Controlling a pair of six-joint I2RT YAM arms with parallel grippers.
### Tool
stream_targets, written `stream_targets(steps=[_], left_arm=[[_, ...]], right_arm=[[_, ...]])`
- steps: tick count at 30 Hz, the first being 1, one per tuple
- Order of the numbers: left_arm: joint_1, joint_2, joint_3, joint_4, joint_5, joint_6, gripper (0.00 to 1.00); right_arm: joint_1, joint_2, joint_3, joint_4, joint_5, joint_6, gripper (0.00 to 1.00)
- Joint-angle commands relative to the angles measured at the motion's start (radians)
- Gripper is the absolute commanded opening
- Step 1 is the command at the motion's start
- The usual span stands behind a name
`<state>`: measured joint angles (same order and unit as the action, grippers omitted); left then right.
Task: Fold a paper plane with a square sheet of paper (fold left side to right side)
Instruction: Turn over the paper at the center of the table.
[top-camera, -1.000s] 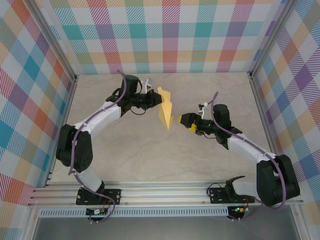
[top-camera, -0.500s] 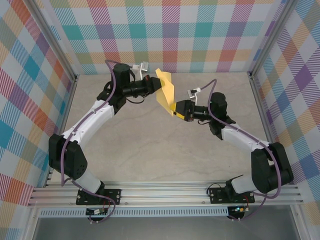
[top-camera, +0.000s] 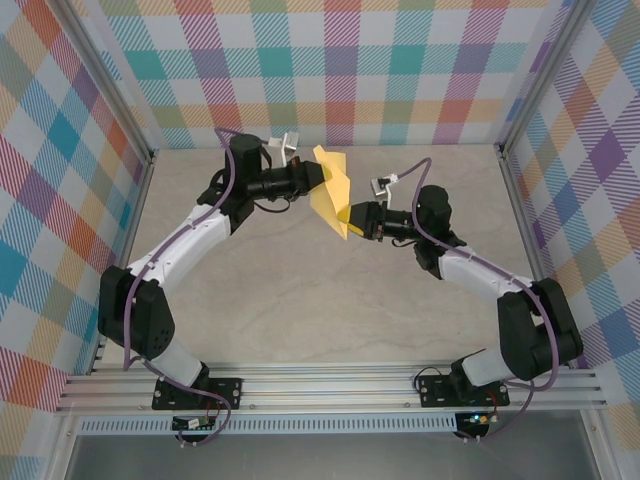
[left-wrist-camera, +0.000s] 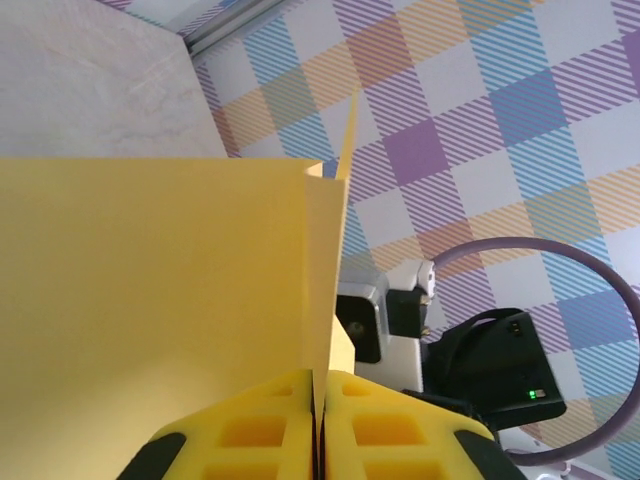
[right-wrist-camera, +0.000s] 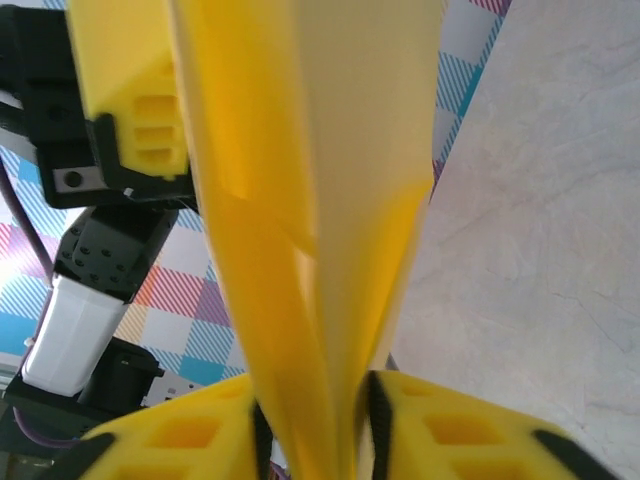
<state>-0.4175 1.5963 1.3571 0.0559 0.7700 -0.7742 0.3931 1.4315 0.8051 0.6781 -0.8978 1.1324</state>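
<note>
1. A second ago only the left gripper (top-camera: 318, 180) had the paper plane (top-camera: 332, 195). The right gripper (top-camera: 352, 222) stood apart from its lower tip with the fingers wide.
2. Since then the left arm has carried the plane up. It now hangs in the air, well above the counter (top-camera: 300, 300), with the sharp tip pointing down toward the right arm.
3. The right gripper has come to that lower end and narrowed sharply. In its wrist view the fingers (right-wrist-camera: 450, 430) stand on both sides of the folded yellow paper (right-wrist-camera: 330, 150), which fills the gap between them, so we judge that they are now closing on it.
4. The left fingers (left-wrist-camera: 260, 430) are closed fully, with the edge of the paper (left-wrist-camera: 150, 280) clamped in the thin line between them.
5. We think this means the plane is about to be held at two ends. That would allow a handover, or the pressing of the centre crease. The risk is tearing the thin paper if the arms pull apart.
</note>
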Motion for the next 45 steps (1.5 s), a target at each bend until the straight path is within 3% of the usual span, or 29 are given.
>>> stream_targets(steps=[1, 6, 9, 13, 17, 20, 24, 27, 33, 38, 43, 45], left_arm=[[-0.006, -0.010, -0.022, 0.035, 0.019, -0.005, 0.09], [-0.003, -0.009, -0.015, -0.029, 0.011, 0.048, 0.14], [0.009, -0.027, 0.009, -0.155, -0.027, 0.142, 0.31], [0.026, -0.081, 0.041, -0.373, -0.146, 0.285, 0.53], [0.026, -0.165, 0.036, -0.534, -0.371, 0.396, 0.62], [0.026, -0.243, -0.022, -0.548, -0.521, 0.402, 0.64], [0.026, -0.349, -0.119, -0.532, -0.694, 0.373, 0.65], [0.026, -0.407, -0.168, -0.539, -0.774, 0.360, 0.66], [0.026, -0.462, -0.211, -0.573, -0.838, 0.352, 0.68], [0.026, -0.472, -0.224, -0.586, -0.850, 0.349, 0.68], [0.027, -0.465, -0.226, -0.582, -0.839, 0.343, 0.69], [0.026, -0.464, -0.225, -0.579, -0.836, 0.335, 0.69]], right_arm=[[0.004, -0.045, 0.026, -0.013, 0.003, -0.032, 0.19], [0.003, -0.080, 0.038, -0.160, 0.019, -0.115, 0.06], [0.004, -0.114, 0.064, -0.329, 0.059, -0.230, 0.03], [0.008, -0.169, 0.147, -0.731, 0.208, -0.494, 0.00], [0.050, -0.173, 0.270, -1.150, 0.541, -0.764, 0.00], [0.131, -0.113, 0.359, -1.373, 0.891, -0.880, 0.00], [0.261, 0.039, 0.475, -1.566, 1.345, -0.924, 0.01], [0.334, 0.182, 0.555, -1.652, 1.526, -0.929, 0.02], [0.446, 0.463, 0.708, -1.740, 1.684, -0.923, 0.04], [0.505, 0.663, 0.831, -1.822, 1.733, -0.882, 0.06], [0.563, 0.791, 0.928, -1.882, 1.716, -0.844, 0.11], [0.570, 0.789, 0.938, -1.872, 1.618, -0.855, 0.20]])
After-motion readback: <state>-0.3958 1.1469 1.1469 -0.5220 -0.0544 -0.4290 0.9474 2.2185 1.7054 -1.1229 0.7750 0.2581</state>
